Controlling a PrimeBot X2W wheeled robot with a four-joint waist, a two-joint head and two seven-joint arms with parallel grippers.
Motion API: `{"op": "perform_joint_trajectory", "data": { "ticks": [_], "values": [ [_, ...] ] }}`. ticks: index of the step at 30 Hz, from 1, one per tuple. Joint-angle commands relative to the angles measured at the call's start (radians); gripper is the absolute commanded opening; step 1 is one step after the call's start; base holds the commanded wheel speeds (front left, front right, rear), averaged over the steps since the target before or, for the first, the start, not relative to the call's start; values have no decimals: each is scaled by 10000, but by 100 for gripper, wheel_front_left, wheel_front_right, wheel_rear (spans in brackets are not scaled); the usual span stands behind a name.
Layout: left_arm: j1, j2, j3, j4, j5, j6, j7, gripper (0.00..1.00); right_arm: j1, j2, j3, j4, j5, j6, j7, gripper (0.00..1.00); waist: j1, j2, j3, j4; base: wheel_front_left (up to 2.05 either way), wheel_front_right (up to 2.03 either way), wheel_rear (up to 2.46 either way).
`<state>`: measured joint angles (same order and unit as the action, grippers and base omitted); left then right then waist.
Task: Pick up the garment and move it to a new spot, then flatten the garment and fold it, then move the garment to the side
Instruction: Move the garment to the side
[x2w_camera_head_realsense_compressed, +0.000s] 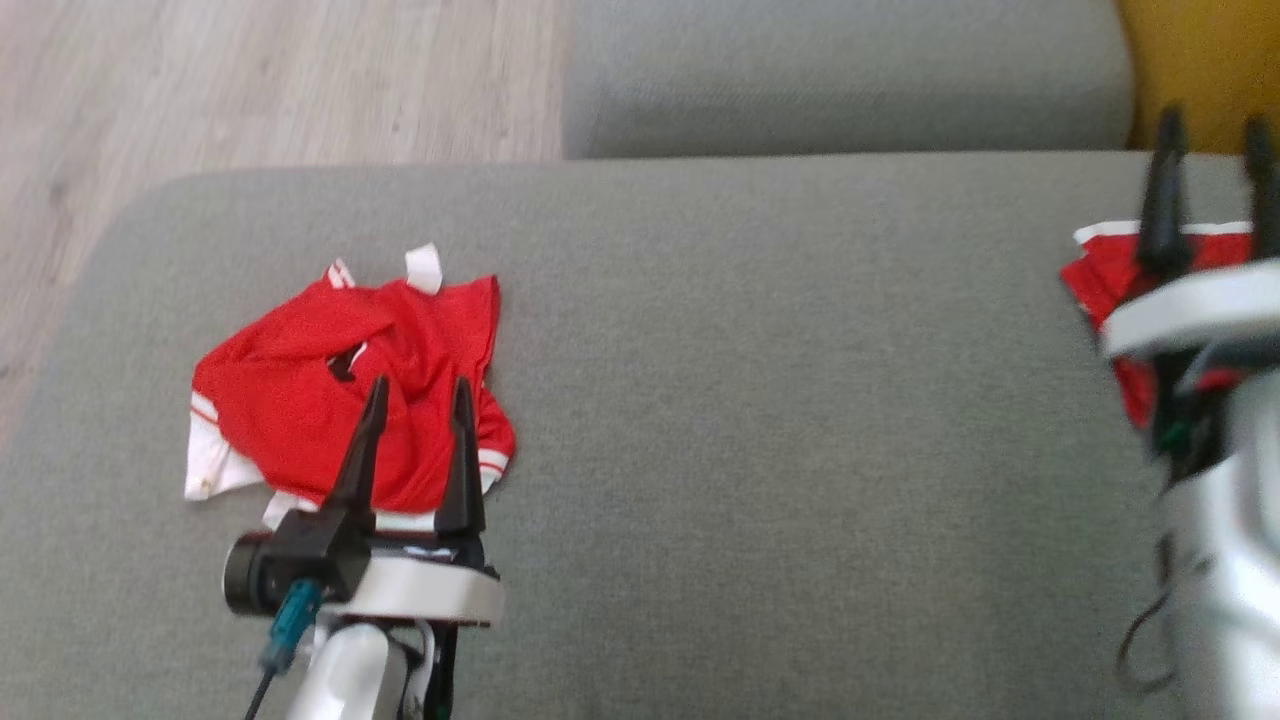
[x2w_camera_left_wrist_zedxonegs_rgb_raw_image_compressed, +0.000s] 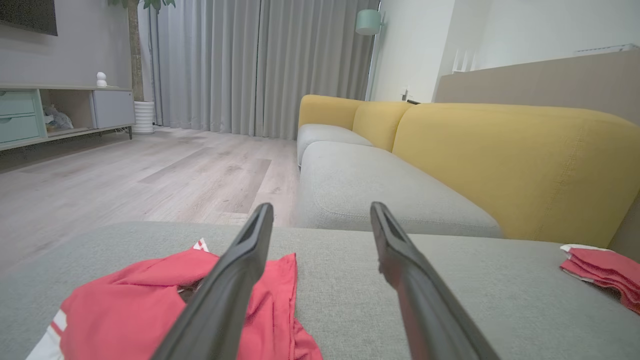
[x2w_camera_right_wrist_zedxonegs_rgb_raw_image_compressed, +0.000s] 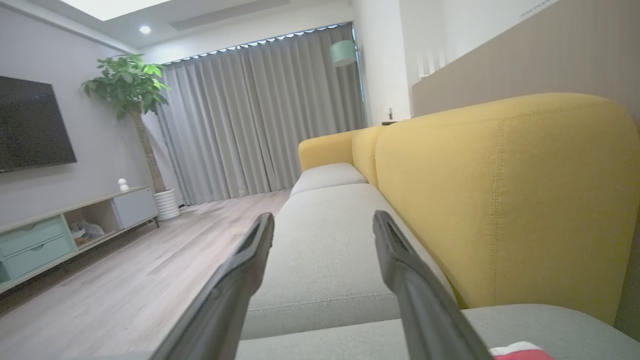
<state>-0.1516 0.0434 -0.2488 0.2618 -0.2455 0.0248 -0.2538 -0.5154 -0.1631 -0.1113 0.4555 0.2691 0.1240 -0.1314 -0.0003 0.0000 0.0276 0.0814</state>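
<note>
Fingers (x2w_camera_head_realsense_compressed: 358, 455) of our left gripper (x2w_camera_head_realsense_compressed: 420, 382) stand spread apart with nothing between them, pointing out over the near edge of the red garment (x2w_camera_head_realsense_compressed: 300, 400). In the left wrist view the garment (x2w_camera_left_wrist_zedxonegs_rgb_raw_image_compressed: 125, 310) lies under and to the left of our left-hand finger, and the gap between the tips shows bare grey seat cushion (x2w_camera_left_wrist_zedxonegs_rgb_raw_image_compressed: 350, 300). We cannot tell whether either tip touches the cloth. Our right gripper (x2w_camera_head_realsense_compressed: 1213, 120) is also spread and empty, held at the far right above a separate folded red pile (x2w_camera_head_realsense_compressed: 1105, 275). Its own wrist view looks along the sofa past the yellow backrest (x2w_camera_right_wrist_zedxonegs_rgb_raw_image_compressed: 500, 200).

The garment sits on the left part of the cushion, near the edge that borders the wooden floor (x2w_camera_head_realsense_compressed: 250, 80). It is a crumpled heap, with white trim sticking out at the front left and a white tab at the back. Nothing about it is flat or folded, and neither gripper holds it, so we judge the task to be at its very start, with the first pick-up not yet made.

What is left is nearly everything: closing on the cloth, lifting it, and carrying it to a new spot. The bare middle of the cushion looks a likely place. After that come spreading, folding and setting it aside. The neat pile on the right suggests where finished pieces go, though that is our guess.
</note>
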Motion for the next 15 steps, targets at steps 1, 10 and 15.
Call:
{"op": "perform_joint_trajectory", "data": {
  "ticks": [1, 10, 15],
  "values": [
    [-106, 68, 407, -367, -110, 0, -80, 100, 330, 503, 314, -808, -568, 67, -255, 100, 3, 0, -269, -52, 0, 0, 0],
    [588, 68, 129, -363, -224, 159, -80, 100, 3482, 1121, 584, -2524, -960, 67, -1177, 100, 3, 0, -523, 97, 0, 0, 0],
    [745, 68, 233, -315, -137, 158, -80, 100, 4734, 1125, 522, -2836, -611, 67, -1284, 100, 3, 0, -578, 96, 0, 0, 0]
  ]
}}
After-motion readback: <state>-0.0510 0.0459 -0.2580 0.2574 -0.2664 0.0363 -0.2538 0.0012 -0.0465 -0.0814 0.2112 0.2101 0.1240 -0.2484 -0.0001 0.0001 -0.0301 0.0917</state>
